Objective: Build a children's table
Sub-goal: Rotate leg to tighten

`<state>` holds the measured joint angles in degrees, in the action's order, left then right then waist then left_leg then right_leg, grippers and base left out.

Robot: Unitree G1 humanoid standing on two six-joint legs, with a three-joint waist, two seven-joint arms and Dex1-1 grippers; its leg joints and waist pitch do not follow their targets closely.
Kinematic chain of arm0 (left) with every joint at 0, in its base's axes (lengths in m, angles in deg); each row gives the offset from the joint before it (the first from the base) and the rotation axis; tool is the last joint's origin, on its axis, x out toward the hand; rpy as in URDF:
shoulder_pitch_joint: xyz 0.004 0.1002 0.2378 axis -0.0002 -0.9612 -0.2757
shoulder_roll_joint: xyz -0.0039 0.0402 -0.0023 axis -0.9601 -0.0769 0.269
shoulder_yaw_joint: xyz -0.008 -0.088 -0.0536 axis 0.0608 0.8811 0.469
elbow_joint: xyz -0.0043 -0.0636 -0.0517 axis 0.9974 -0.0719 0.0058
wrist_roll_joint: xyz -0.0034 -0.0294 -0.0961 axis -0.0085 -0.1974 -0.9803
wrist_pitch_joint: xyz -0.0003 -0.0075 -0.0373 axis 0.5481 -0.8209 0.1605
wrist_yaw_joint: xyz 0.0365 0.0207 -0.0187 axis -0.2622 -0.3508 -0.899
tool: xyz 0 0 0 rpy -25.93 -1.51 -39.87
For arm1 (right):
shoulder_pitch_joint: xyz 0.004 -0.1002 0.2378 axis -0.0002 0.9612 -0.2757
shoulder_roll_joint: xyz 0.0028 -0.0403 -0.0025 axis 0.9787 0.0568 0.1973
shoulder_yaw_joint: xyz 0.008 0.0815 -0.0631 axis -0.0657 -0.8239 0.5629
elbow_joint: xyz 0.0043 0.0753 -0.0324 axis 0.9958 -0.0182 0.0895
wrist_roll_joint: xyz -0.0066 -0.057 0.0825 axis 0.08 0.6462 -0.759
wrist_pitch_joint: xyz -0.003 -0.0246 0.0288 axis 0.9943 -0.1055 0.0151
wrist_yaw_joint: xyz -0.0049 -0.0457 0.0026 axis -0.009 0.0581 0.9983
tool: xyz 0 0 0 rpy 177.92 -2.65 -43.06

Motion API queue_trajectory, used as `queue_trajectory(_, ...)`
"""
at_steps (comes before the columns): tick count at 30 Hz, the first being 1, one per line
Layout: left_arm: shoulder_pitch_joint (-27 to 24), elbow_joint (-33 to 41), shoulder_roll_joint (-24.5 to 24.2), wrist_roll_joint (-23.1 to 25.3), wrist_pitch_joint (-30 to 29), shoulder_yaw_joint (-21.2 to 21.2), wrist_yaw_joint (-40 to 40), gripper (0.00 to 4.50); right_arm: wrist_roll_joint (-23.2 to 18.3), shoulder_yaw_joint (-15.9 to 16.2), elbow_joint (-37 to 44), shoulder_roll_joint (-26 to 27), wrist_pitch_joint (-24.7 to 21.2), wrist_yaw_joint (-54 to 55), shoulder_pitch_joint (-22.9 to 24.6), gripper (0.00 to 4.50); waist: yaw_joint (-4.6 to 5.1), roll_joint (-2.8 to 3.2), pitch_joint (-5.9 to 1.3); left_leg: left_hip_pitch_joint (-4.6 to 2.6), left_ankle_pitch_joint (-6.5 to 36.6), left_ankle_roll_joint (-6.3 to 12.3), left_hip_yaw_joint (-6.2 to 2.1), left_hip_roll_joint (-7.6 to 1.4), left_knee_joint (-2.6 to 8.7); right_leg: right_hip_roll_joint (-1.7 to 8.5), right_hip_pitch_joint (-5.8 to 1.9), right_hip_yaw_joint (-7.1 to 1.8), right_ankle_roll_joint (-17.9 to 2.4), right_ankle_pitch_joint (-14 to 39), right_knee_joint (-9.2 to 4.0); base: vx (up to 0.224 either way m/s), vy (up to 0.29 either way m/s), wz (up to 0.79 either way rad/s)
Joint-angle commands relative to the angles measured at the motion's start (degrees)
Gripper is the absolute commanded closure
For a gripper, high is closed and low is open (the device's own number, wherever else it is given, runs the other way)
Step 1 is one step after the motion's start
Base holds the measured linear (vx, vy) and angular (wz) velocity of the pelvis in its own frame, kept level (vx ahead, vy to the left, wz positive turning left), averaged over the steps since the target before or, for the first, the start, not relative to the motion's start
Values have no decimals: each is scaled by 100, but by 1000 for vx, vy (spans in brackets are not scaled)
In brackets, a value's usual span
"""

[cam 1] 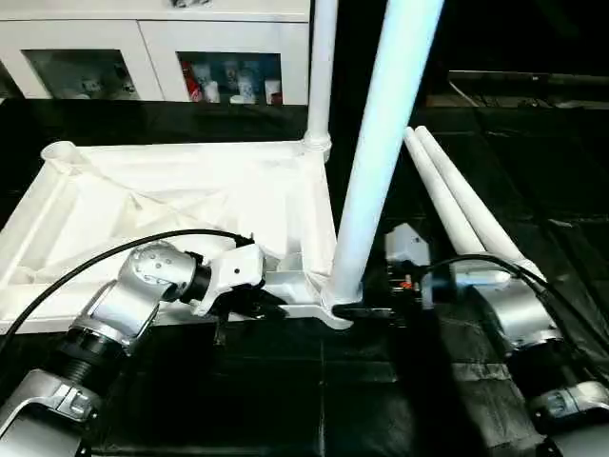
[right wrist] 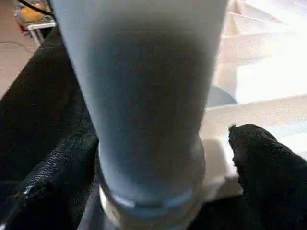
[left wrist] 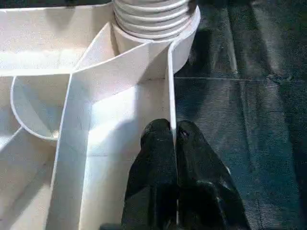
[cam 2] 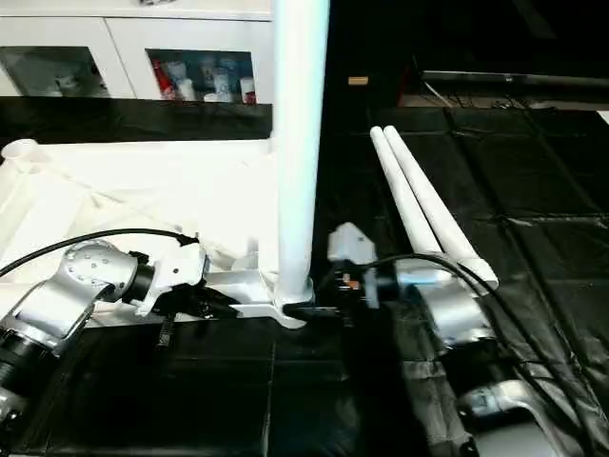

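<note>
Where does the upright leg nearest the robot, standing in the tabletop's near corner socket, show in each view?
Left eye: upright leg, right of centre.
Right eye: centre-left.
Left wrist: its threaded base, top.
Right wrist: close up, centre.
Shared landmark: the corner socket.

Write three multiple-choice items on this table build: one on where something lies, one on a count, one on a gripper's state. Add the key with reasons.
1. The two loose white tapered tube legs lie
A. on the black mat, on the robot's right of the white ribbed plastic tabletop
B. inside the cabinet
C. across the tabletop

2. Legs standing upright in corner sockets:
A. none
B. two
C. four

3. The left gripper is
A. wide open above the mat
B. holding a loose leg
C. shut on the tabletop's thin edge wall

Key: 1 A, they rest beside the top. 2 B, a near leg and a far leg stand. 3 C, its fingers pinch the wall.
</note>
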<state>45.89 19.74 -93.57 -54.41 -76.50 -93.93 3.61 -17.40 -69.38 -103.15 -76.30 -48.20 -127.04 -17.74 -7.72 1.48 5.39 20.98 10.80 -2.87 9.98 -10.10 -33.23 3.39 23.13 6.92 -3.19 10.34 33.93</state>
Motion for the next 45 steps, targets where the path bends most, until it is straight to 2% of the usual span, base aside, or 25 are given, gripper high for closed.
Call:
queue_trajectory(1, -47, -20, 16, 202, 84, -346, 291, 450, 67, 36, -118, 14, -9, -13, -104, 48, 25, -9, -426, -45, 570, 608, -126, -406, 324, 630, -350, -440, -1056, 1063, -359, 0, 0, 0)
queue_trajectory(13, -51, -109, -22, 234, 189, -358, 305, 450, -6, 117, -280, 64, -117, -270, -173, 155, 4, -8, -438, -40, 554, 578, -134, -408, 310, 621, -344, -437, -1007, 1069, -339, 0, 0, 0)
queue_trajectory(19, -47, -195, 30, 233, 157, -325, 236, 450, -22, 120, -258, 66, -163, -332, -108, 167, 1, -4, -438, -43, 582, 563, -132, -405, 308, 618, -345, -436, -1006, 1080, -343, 0, 0, 0)
queue_trajectory(25, -2, -296, 403, -11, -428, 5, -315, 450, -26, 37, -137, 273, -526, 206, 136, 169, -11, 9, -408, -86, 784, 498, -126, -423, 324, 632, -319, -444, -1009, 1347, -397, 0, 0, 0)
queue_trajectory(26, 0, -298, 414, -16, -444, 14, -336, 450, -22, 34, -136, 281, -535, 231, 142, 169, 0, 13, -393, -74, 889, 436, -134, -416, 339, 635, -335, -436, -967, 1553, -412, 0, 0, 0)
queue_trajectory(27, 27, -220, 752, -144, -881, 258, -919, 450, 139, -77, -189, 578, -652, 1098, 252, 169, 20, 13, -374, -88, 1005, 363, -139, -416, 356, 640, -330, -439, -892, 1808, -444, 0, 0, 0)
queue_trajectory(28, 22, -145, 907, -189, -1084, 351, -1184, 450, 223, -122, -242, 728, -685, 1503, 279, 169, 38, 36, -334, -125, 1222, 244, -152, -421, 378, 655, -302, -436, -835, 2196, -504, 0, 0, 0)
queue_trajectory(29, 19, -101, 983, -205, -1183, 388, -1306, 450, 239, -156, -276, 814, -728, 1694, 285, 169, 58, 22, -321, -134, 1346, 182, -163, -417, 389, 663, -312, -429, -790, 2402, -527, 0, 0, 0)
queue_trajectory(30, 12, 6, 1157, -223, -1418, 464, -1598, 450, 261, -245, -365, 1026, -846, 2146, 284, 169, 130, 1, -286, -157, 1635, 48, -193, -384, 422, 675, -325, -399, -628, 2952, -594, 0, 0, 0)
queue_trajectory(31, 12, 6, 1157, -223, -1418, 464, -1598, 450, 261, -245, -365, 1026, -846, 2146, 284, 169, 130, 1, -286, -157, 1635, 48, -193, -384, 422, 675, -325, -399, -628, 2952, -594, 0, 0, 0)
queue_trajectory(32, 2, 95, 1334, -220, -1637, 542, -1877, 450, 282, -329, -476, 1230, -905, 2561, 246, 169, 179, 1, -284, -171, 1760, 50, -205, -360, 423, 684, -332, -389, -497, 3193, -646, 0, 0, 0)
queue_trajectory(33, -9, 170, 1487, -233, -1824, 607, -2093, 450, 299, -396, -588, 1413, -940, 2913, 198, 169, 235, 6, -279, -183, 1782, 40, -204, -372, 429, 681, -314, -393, -496, 3188, -656, 0, 0, 0)
queue_trajectory(34, 0, 225, 1766, -190, -2070, 721, -2487, 450, 362, -506, -869, 1743, -947, 3578, 42, 169, 270, -6, -274, -191, 1811, 67, -206, -334, 410, 691, -311, -385, -452, 3315, -693, 0, 0, 0)
queue_trajectory(35, 2, 229, 1792, -185, -2092, 732, -2524, 450, 368, -517, -896, 1774, -947, 3640, 26, 169, 318, -11, -265, -163, 1770, 55, -203, -330, 416, 687, -322, -389, -448, 3322, -676, 0, 0, 0)
queue_trajectory(36, 2, 229, 1792, -185, -2092, 732, -2524, 450, 368, -517, -896, 1774, -947, 3640, 26, 169, 343, 1, -254, -138, 1809, 60, -234, -306, 424, 680, -352, -332, -327, 3519, -709, 0, 0, 0)
queue_trajectory(37, 2, 229, 1792, -185, -2092, 732, -2524, 450, 368, -517, -896, 1774, -947, 3640, 26, 169, 358, 0, -255, -161, 1871, 94, -233, -296, 423, 676, -339, -326, -195, 3644, -753, 0, 0, 0)
queue_trajectory(38, 2, 229, 1792, -185, -2092, 732, -2524, 450, 368, -517, -896, 1774, -947, 3640, 26, 169, 358, 0, -255, -161, 1871, 94, -233, -296, 423, 676, -339, -326, -195, 3644, -753, 0, 0, 0)
queue_trajectory(39, 2, 229, 1792, -185, -2092, 732, -2524, 450, 368, -517, -896, 1774, -947, 3640, 26, 169, 355, -4, -287, -198, 1748, 182, -212, -291, 432, 663, -327, -354, -209, 3388, -761, 0, 0, 0)
queue_trajectory(40, 2, 229, 1792, -185, -2092, 732, -2524, 450, 368, -517, -896, 1774, -947, 3640, 26, 169, 350, 8, -280, -186, 1658, 231, -211, -309, 450, 654, -320, -368, -280, 3202, -742, 0, 0, 0)
queue_trajectory(43, 6, 226, 1809, -180, -2105, 740, -2554, 450, 368, -523, -916, 1793, -950, 3676, 14, 169, 359, 9, -275, -186, 1709, 236, -209, -326, 458, 655, -313, -381, -386, 3077, -717, 0, 0, 0)
queue_trajectory(44, 39, 205, 1942, -141, -2202, 798, -2781, 450, 370, -575, -1061, 1937, -969, 3948, -78, 169, 359, 9, -275, -186, 1709, 236, -209, -326, 458, 655, -313, -381, -386, 3077, -717, 0, 0, 0)
queue_trajectory(45, 94, 173, 2119, -41, -2289, 839, -3101, 450, 352, -663, -1269, 2137, -937, 4322, -212, 100, 387, 10, -277, -187, 1713, 181, -213, -335, 463, 659, -306, -382, -481, 3023, -693, 0, 0, 0)
